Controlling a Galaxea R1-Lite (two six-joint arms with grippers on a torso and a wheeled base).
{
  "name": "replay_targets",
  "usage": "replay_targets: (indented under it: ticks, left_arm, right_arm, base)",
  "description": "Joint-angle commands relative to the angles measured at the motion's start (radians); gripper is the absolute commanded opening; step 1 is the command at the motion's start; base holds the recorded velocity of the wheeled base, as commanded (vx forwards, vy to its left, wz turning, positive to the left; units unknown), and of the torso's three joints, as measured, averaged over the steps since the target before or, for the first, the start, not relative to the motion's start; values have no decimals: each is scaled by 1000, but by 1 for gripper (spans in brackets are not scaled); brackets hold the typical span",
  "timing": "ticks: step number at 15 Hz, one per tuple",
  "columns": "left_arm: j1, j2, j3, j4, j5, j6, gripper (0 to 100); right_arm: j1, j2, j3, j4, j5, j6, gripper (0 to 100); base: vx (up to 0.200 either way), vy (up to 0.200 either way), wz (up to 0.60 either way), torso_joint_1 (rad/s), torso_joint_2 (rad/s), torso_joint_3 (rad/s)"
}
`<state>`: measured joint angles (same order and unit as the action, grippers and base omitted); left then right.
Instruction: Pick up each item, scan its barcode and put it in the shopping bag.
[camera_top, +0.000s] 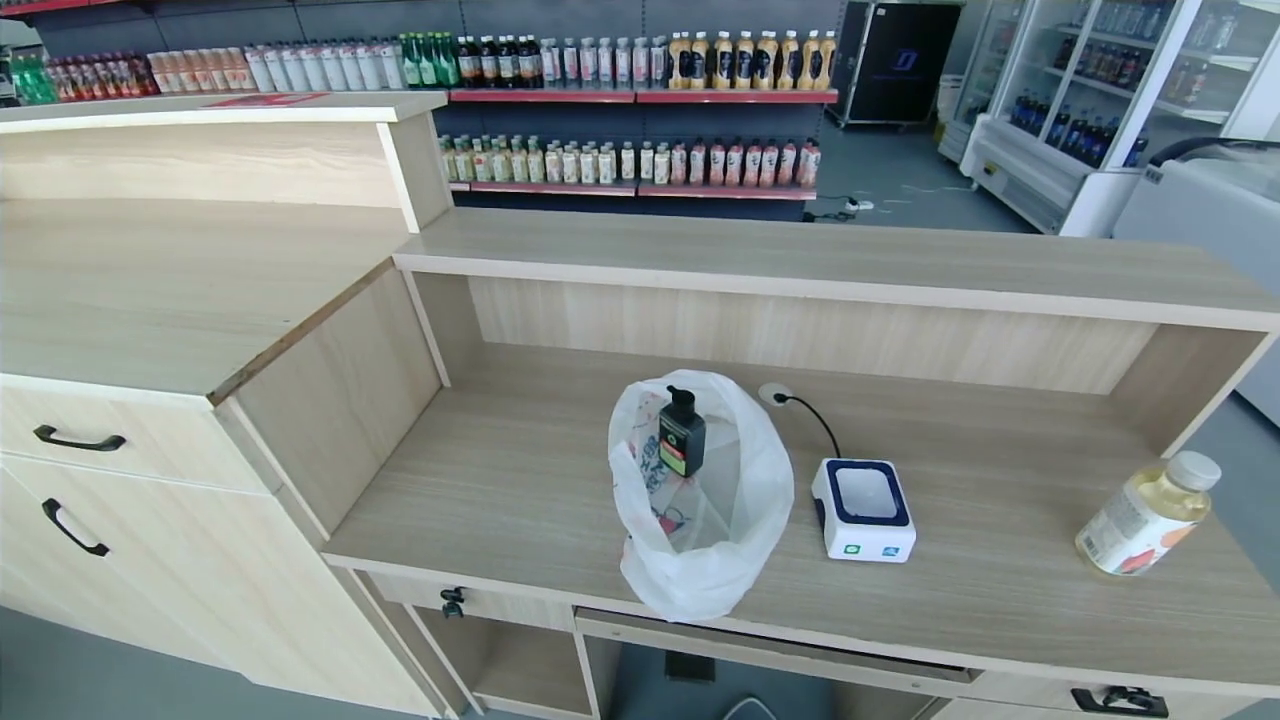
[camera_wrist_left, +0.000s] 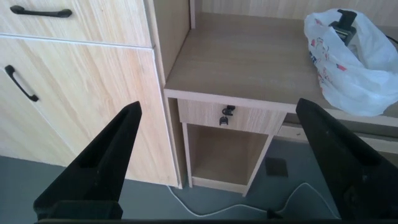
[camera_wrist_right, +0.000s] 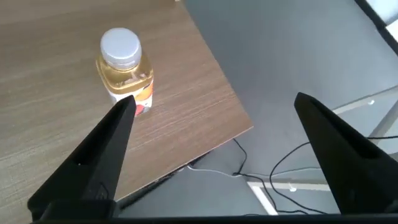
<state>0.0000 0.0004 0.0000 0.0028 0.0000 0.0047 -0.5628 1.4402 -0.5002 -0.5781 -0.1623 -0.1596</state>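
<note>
The yellow bottle (camera_top: 1147, 515) stands upright on the desk (camera_top: 520, 480) at three o'clock from the scanner (camera_top: 864, 508), just below the right arm's wide-open, empty jaws, so nearer them than the left arm's jaws, equally spread and empty, out at nine o'clock.

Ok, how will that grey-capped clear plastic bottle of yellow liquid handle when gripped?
The clear plastic bottle looks nearly full, likely heavy for its size. Its smooth squarish body may slip. It stands near the edge of the wooden counter; a push could send it off.
</note>
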Motion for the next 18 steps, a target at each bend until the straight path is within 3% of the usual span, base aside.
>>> replay_targets:
  ticks: [1,3,5,12,18]
  left_arm:
    - [0,0,0,0,0,0,100]
    - [0,0,0,0,0,0,100]
    - [0,0,0,0,0,0,100]
    - [0,0,0,0,0,0,100]
    - [0,0,0,0,0,0,100]
  right_arm:
    - [-28,123,5,-40,69,-40,100]
    - [-100,161,25,-65,176,-126,100]
    - [-109,143,23,-36,218,-173,100]
    - [-195,209,34,-98,230,-229,100]
    - [-151,275,29,-213,245,-265,100]
  base:
    - [0,0,0,0,0,0]
    - [0,0,0,0,0,0]
    - [0,0,0,0,0,0]
    - [0,0,0,0,0,0]
    - [0,0,0,0,0,0]
